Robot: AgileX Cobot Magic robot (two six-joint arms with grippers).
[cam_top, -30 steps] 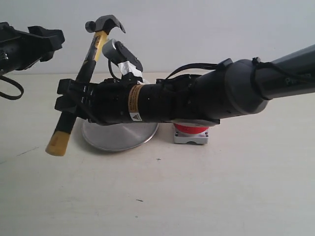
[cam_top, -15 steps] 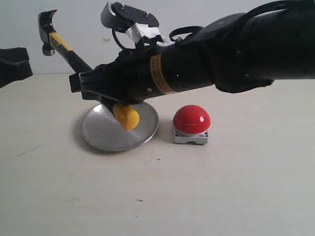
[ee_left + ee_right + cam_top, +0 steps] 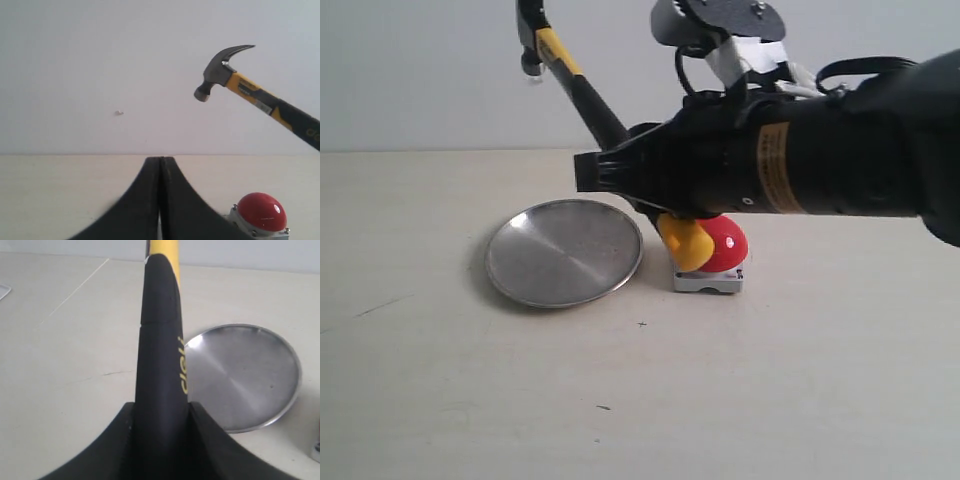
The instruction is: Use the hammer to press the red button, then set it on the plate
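My right gripper (image 3: pixel 617 172) is shut on the hammer's (image 3: pixel 582 88) black handle and holds it in the air, tilted. The dark head (image 3: pixel 528 38) points up to the left, and the yellow tip (image 3: pixel 686 243) hangs in front of the red button (image 3: pixel 728 243). The button sits on its grey base, right of the silver plate (image 3: pixel 563 252). In the right wrist view the handle (image 3: pixel 162 350) runs between the fingers of the right gripper (image 3: pixel 161 407), with the plate (image 3: pixel 245 375) below. My left gripper (image 3: pixel 161 159) is shut and empty; it faces the hammer head (image 3: pixel 218 74) and the button (image 3: pixel 261 211).
The pale tabletop (image 3: pixel 640 400) stretches in front of the plate and button. A plain light wall (image 3: pixel 420 70) stands behind. The thick black right arm (image 3: pixel 820 170) reaches across above the button.
The right arm has swung to the right with the hammer. The yellow tip moved from over the plate to in front of the button. The left gripper has left the exterior view.
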